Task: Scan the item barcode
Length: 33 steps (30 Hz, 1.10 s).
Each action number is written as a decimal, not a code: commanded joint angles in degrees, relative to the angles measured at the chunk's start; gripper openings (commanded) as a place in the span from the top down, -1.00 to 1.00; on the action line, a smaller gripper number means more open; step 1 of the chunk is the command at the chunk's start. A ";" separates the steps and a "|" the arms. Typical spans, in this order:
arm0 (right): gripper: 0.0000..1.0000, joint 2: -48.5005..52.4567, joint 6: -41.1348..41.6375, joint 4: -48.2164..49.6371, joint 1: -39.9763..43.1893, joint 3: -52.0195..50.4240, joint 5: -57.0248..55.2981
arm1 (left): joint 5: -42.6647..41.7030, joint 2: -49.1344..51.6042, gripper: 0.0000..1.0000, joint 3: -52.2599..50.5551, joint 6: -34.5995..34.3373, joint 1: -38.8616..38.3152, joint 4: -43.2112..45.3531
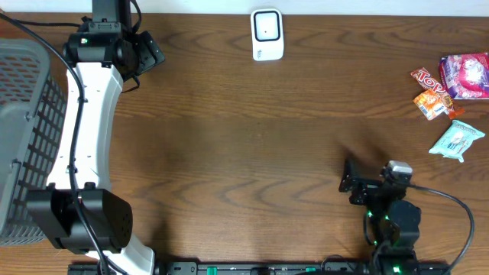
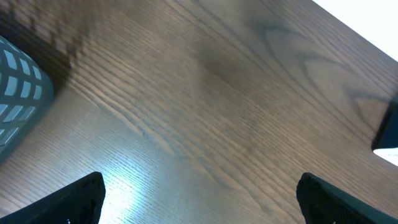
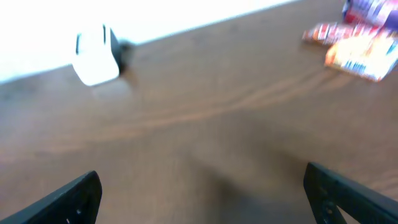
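Observation:
The white barcode scanner [image 1: 267, 34] stands at the table's far edge; the right wrist view shows it blurred as the scanner [image 3: 96, 56], upper left. Several snack packets lie at the right edge: a pink one [image 1: 466, 75], a red one [image 1: 426, 79], an orange one [image 1: 432, 105] and a pale teal one [image 1: 457, 141]. My left gripper [image 1: 149, 52] is open at the far left, with only bare wood between its fingers [image 2: 81, 199]. My right gripper [image 1: 349, 182] is open low over the near right, holding nothing, left of and nearer than the packets [image 3: 357, 46].
A grey mesh basket [image 1: 27, 130] fills the left edge beside the left arm, and the basket [image 2: 18, 87] shows in the left wrist view. A dark shape [image 2: 388, 130] sits at that view's right edge. The wooden table [image 1: 252, 145] spans the middle.

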<state>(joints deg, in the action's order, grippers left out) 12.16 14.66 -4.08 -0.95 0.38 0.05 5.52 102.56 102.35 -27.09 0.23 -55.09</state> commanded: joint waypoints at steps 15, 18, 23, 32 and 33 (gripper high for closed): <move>-0.98 -11.87 -9.16 -0.37 0.96 -0.07 0.76 | 0.76 0.20 -0.96 -0.11 0.26 0.02 0.04; -0.98 -11.87 -12.31 -0.39 0.96 -0.07 0.74 | 0.76 0.20 -0.96 -0.11 0.26 0.02 0.04; -0.99 -11.87 -14.38 -0.42 0.96 -0.07 0.76 | 0.76 0.20 -0.96 -0.11 0.26 0.02 0.07; -0.98 -11.87 -14.34 -0.39 1.03 -0.07 0.74 | 0.76 0.20 -0.96 -0.11 0.26 0.02 0.04; -0.99 -11.89 -14.34 -0.39 1.03 -0.07 0.74 | 0.76 0.20 -0.96 -0.11 0.28 0.02 0.07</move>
<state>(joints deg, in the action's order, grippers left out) 0.73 1.61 -4.08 -0.64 0.38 0.45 5.52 102.56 102.35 -27.11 0.23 -55.07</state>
